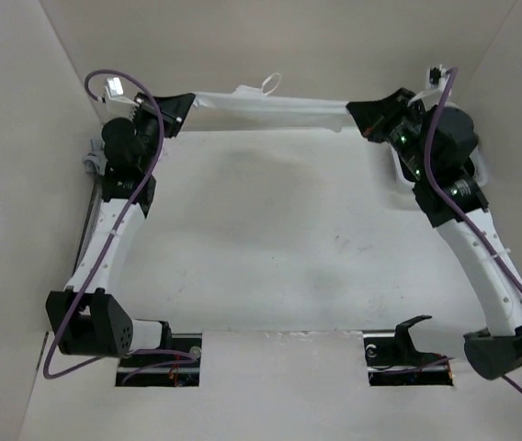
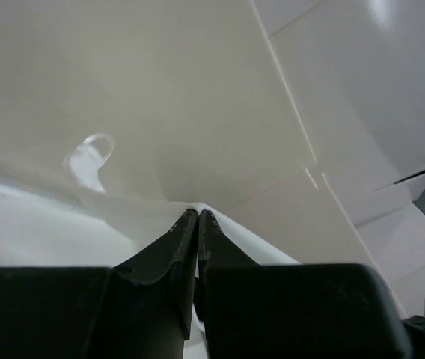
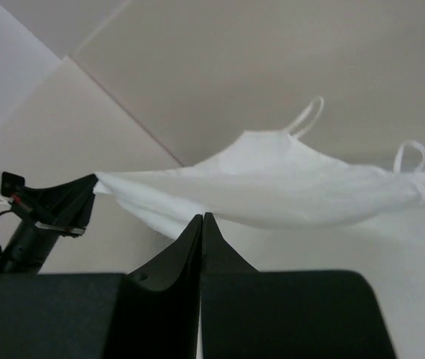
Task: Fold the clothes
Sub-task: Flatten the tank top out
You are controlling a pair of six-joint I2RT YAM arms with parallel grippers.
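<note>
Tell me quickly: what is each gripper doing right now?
Left gripper: closed, holding one end of the white top.
Right gripper: closed, holding its other end.

1. The camisole [image 1: 270,108] is thin white cloth, matt and soft, and faintly translucent where it meets the left gripper [image 2: 198,215]. Its straps are narrow bands of the same fabric.
2. The left gripper and the right gripper [image 3: 202,218] have black plastic fingers, matt with a dull sheen along the edges.
3. The arm links [image 1: 105,243] are smooth white plastic.
4. The cable [image 1: 107,72] has a smooth purple sheath.
5. The table [image 1: 270,248] is matt off-white and unpatterned, and the walls [image 1: 289,37] look the same.
</note>
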